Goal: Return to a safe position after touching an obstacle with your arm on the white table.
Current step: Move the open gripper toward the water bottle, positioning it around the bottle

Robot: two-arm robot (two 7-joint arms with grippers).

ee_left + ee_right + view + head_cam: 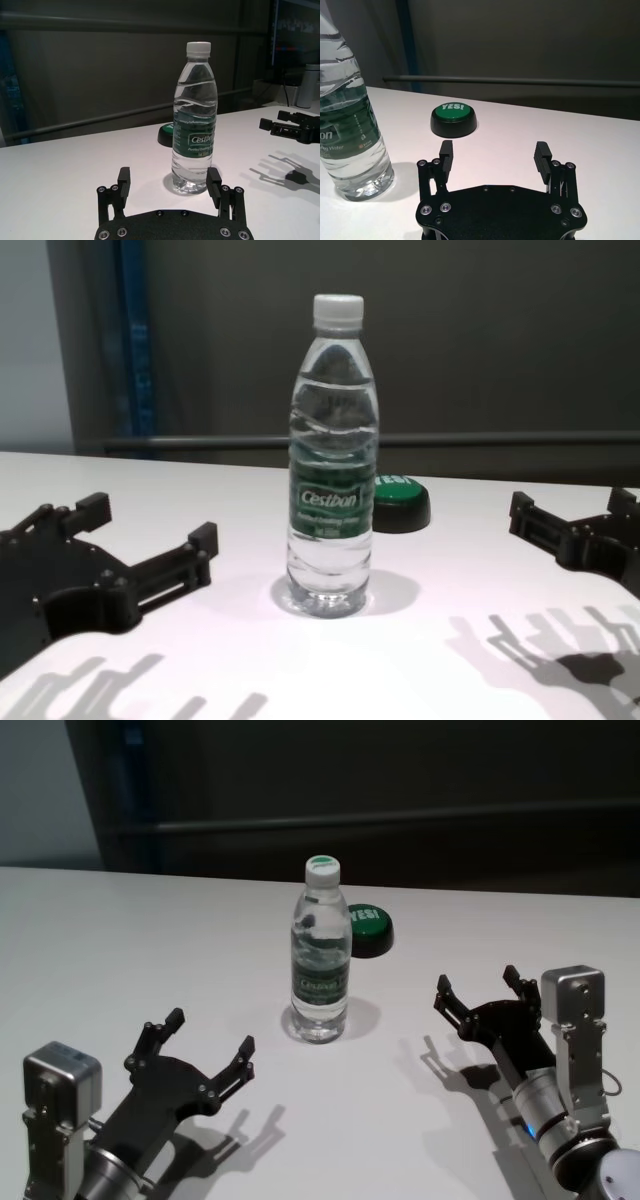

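The obstacle, a tall clear water bottle (321, 960) with a white cap and green label, stands upright in the middle of the white table (120, 950). It also shows in the left wrist view (194, 120), the right wrist view (347, 130) and the chest view (332, 460). My left gripper (210, 1045) is open and empty, near the front left, a short way from the bottle. My right gripper (480, 988) is open and empty at the right, apart from the bottle. Neither arm touches the bottle.
A low round black puck with a green "YES!" top (368, 930) sits just behind and right of the bottle; it also shows in the right wrist view (453, 119). A dark wall with a rail runs behind the table's far edge.
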